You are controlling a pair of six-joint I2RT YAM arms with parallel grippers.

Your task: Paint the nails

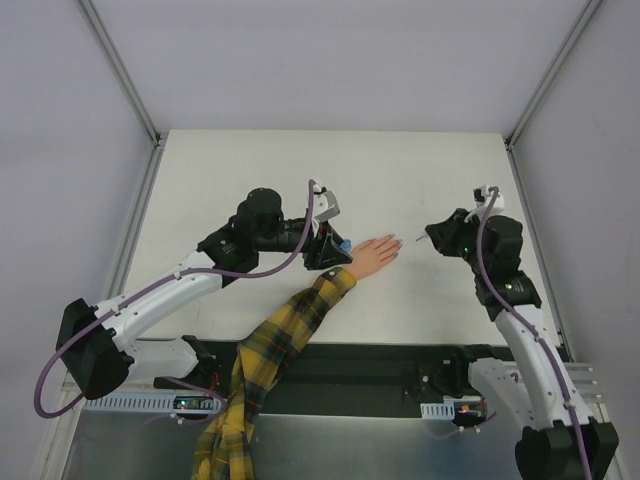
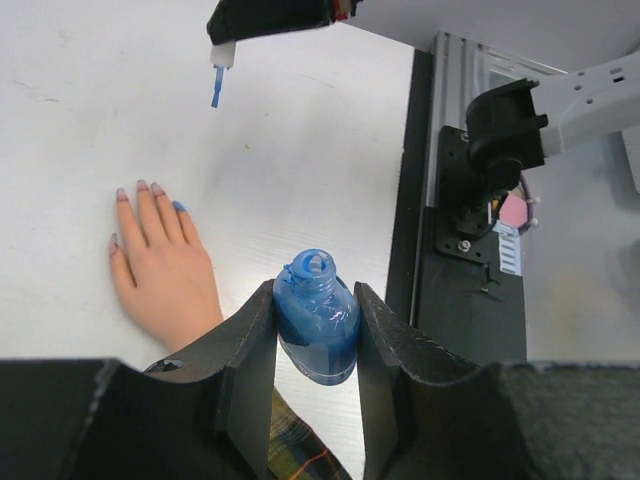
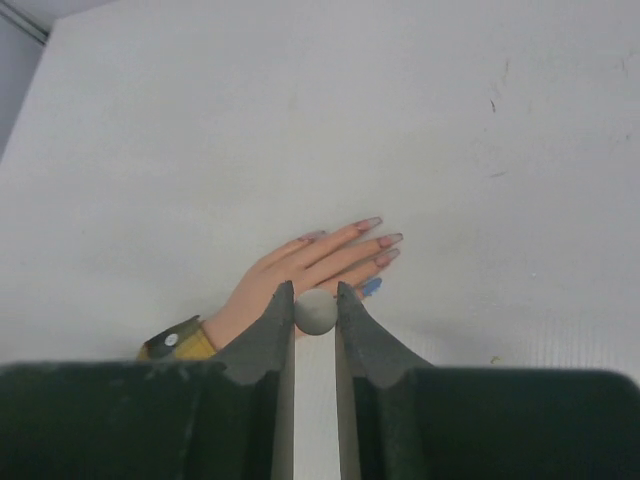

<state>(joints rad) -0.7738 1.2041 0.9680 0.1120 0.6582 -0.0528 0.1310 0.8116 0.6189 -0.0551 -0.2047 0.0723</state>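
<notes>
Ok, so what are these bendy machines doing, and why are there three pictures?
They are two robot arms bolted to a white table. One picture looks down from above; the other two come from a camera on each wrist. A hand in a yellow plaid sleeve lies flat on the table. The left gripper pinches an open blue polish bottle. The right gripper pinches the round cap of the brush, whose tip is blue. One of the nails is already blue; the others are not.
</notes>
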